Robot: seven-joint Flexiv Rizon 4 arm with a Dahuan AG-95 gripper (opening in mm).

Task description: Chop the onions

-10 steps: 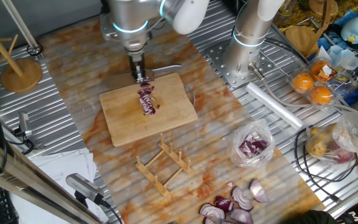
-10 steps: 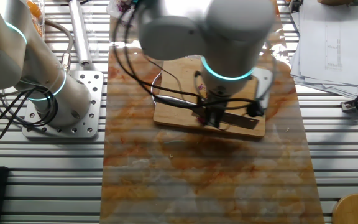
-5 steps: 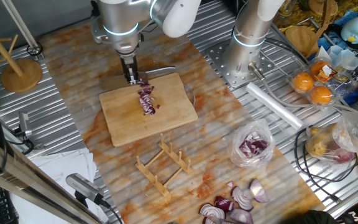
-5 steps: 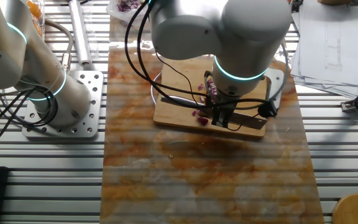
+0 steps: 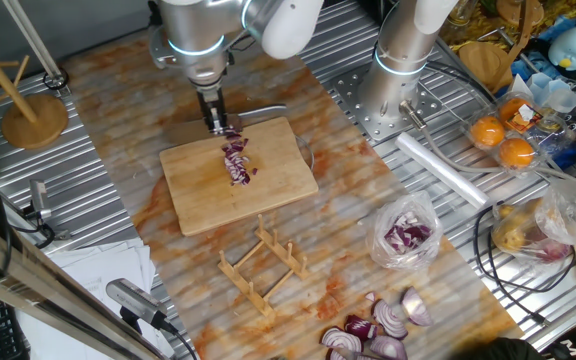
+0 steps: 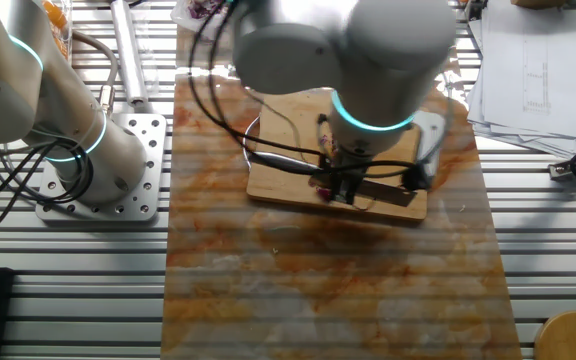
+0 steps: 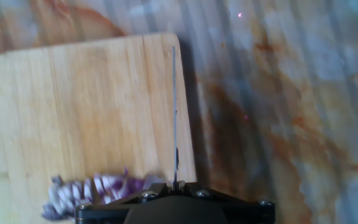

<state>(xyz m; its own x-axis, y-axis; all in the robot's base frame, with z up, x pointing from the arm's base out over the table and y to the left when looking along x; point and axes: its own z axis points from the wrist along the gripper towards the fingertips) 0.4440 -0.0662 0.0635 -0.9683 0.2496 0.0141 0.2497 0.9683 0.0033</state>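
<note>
On a wooden board [image 5: 238,174] at mid-table, lying in a short purple-white heap: the onions [image 5: 237,160], chopped small. Hanging just past the heap's far end, at the board's far edge: the gripper [image 5: 215,122], clamped on a knife [image 7: 174,112] whose thin blade is running edge-on along the board's side in the hand view. Blurring in the other fixed view, hiding most of the heap. Standing near the board's front: a wooden rack [image 5: 264,262]. Sitting well apart to the right: a bag [image 5: 405,235] of purple chunks, with onion wedges [image 5: 378,328] near the table's front edge. Showing no readable writing or brand anywhere.
</note>
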